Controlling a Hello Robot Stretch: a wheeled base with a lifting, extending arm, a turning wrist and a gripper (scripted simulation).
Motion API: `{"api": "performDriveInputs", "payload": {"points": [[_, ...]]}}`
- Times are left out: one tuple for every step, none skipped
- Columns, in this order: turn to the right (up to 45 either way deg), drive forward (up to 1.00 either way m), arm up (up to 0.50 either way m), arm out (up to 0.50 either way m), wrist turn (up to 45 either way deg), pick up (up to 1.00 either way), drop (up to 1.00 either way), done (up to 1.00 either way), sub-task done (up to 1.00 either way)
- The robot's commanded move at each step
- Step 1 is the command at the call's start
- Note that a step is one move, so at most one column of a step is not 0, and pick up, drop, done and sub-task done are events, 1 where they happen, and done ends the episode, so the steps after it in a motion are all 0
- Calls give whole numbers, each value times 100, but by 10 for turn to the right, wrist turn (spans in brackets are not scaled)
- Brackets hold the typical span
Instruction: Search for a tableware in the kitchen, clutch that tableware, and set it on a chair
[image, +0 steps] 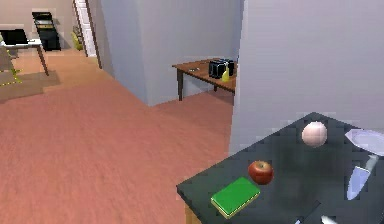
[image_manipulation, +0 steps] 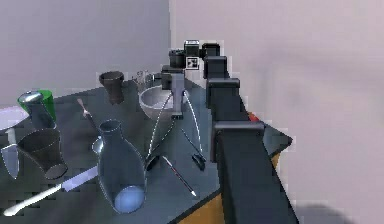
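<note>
Tableware crowds the dark tabletop (image_manipulation: 72, 138): a pale bowl (image_manipulation: 152, 98) stands there, with the hand (image_manipulation: 175, 108) just right of the bowl, a dark cup (image_manipulation: 112, 84) just left of it, and a glass flask (image_manipulation: 118, 170) nearer the camera. The hand holds nothing.

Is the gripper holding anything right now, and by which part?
No: the gripper has its fingers spread open with nothing between them.
</note>
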Motion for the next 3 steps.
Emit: {"api": "performDriveInputs", "payload": {"points": [[0, 0, 0, 0, 450, 0, 0, 0, 0], [0, 0, 0, 0, 450, 0, 0, 0, 0], [0, 0, 0, 0, 450, 0, 0, 0, 0]]}}
